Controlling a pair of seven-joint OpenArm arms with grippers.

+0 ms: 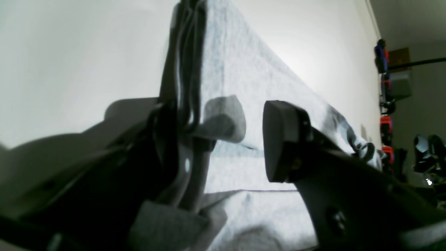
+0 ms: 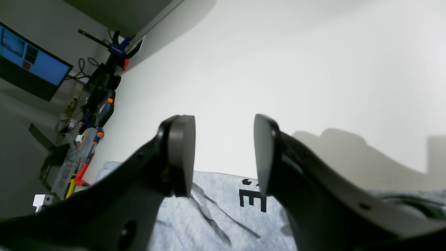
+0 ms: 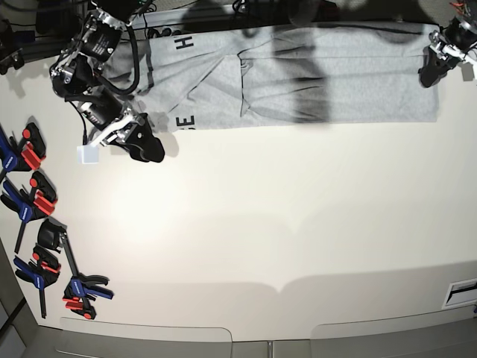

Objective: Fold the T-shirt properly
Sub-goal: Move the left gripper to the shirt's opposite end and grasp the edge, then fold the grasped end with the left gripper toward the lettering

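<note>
Here, grey T-shirt (image 3: 313,74) folded lengthwise into a long strip, black lettering showing, both arms' jaws parted, gripping nothing.

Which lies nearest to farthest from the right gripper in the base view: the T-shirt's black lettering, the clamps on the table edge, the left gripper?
From the right gripper:
1. Black lettering, just beside it on the T-shirt.
2. Clamps, along the table's left edge.
3. Left gripper, at the shirt's far right end.
</note>
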